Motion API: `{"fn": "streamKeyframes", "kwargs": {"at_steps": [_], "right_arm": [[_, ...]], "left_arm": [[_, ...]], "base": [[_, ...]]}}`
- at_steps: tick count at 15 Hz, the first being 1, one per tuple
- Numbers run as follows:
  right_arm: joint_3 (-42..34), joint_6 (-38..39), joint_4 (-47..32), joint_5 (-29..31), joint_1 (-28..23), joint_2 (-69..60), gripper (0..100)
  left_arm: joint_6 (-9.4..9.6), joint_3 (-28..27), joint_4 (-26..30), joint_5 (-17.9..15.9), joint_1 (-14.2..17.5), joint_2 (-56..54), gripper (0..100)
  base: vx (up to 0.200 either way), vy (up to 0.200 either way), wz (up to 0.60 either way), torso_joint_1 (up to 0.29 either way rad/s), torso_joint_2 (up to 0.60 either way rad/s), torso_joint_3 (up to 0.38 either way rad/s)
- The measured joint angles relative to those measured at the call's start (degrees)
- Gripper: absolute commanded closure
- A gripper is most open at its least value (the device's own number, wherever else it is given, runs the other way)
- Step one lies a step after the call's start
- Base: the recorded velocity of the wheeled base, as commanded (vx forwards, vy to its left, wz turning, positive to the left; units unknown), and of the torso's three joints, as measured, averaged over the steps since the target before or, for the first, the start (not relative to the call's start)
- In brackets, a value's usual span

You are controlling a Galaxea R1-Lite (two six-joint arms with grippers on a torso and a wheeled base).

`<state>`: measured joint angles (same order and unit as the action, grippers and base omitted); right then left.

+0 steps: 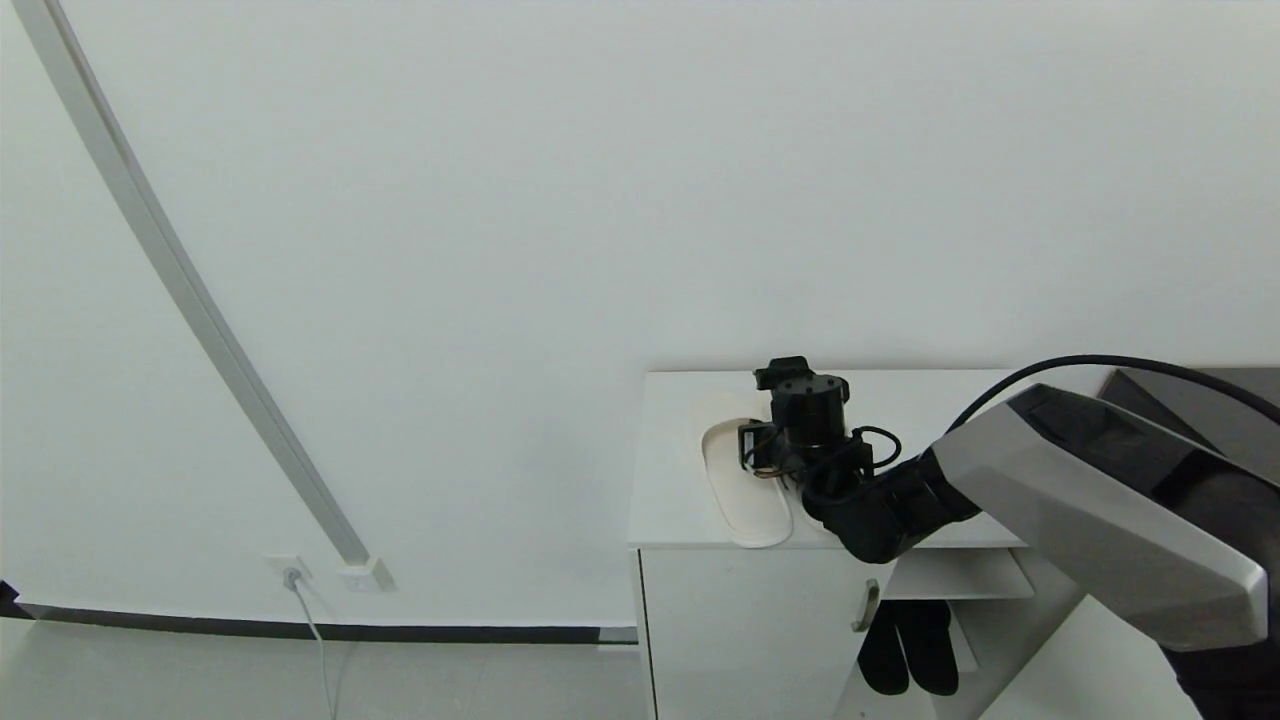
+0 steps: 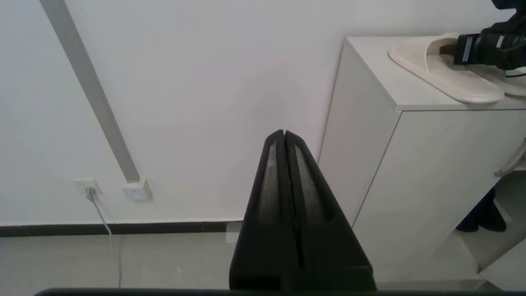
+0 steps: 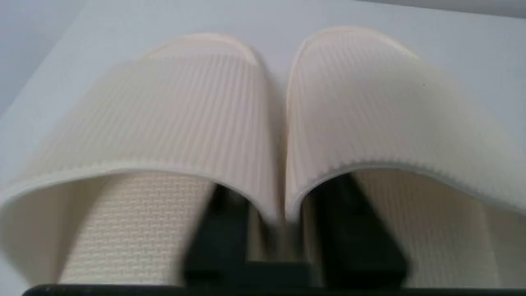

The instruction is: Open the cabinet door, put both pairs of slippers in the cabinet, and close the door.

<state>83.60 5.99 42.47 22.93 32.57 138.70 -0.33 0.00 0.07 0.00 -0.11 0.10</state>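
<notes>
Closest to you, at the bottom centre of the left wrist view, the left gripper (image 2: 283,140) has its two dark fingers pressed flat together with nothing between them. It is held nearly level, in front and to the left of the white cabinet (image 2: 427,181).

In the right wrist view, the right gripper (image 3: 283,234) sits at the bottom edge. One of its fingers (image 3: 218,242) is pushed under each strap of the cream slippers (image 3: 197,115), and the two inner strap walls are between them. The pair lies side by side, soles down and touching along the inner edges.

In the head view, that gripper (image 1: 765,455) is right of centre, over the cream slippers (image 1: 745,500). They rest on the cabinet top, with the heels at its front edge.

Below it, at the lower right of the frame, the left door of the cabinet (image 1: 740,620) is closed, with a handle (image 1: 866,605) at its right edge. The right side stands open. There you can see a shelf (image 1: 960,575), and the black slippers (image 1: 908,650) are under it, inside the lower compartment.

Farthest back, at the lower left, a wall socket (image 1: 287,570) has a cable hanging from it. A pale slanted strip (image 1: 180,270) runs up the wall from there to the upper left corner.
</notes>
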Motion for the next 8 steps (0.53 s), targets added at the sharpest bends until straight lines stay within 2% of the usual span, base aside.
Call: {"fn": "streamKeyframes", "kwargs": {"at_steps": [4, 8], "right_arm": [[-3.4, 0.0, 0.3, 0.0, 0.2, -3.2, 100], [-10.8, -0.1, 2.5, -2.3, 1.7, -9.9, 100]], "left_arm": [[0.00, 0.0, 0.0, 0.0, 0.0, 0.0, 100], [0.01, 0.0, 0.0, 0.0, 0.0, 0.0, 100]], "base": [[0.000, 0.000, 0.00, 0.000, 0.00, 0.000], [0.000, 0.000, 0.00, 0.000, 0.00, 0.000]]}}
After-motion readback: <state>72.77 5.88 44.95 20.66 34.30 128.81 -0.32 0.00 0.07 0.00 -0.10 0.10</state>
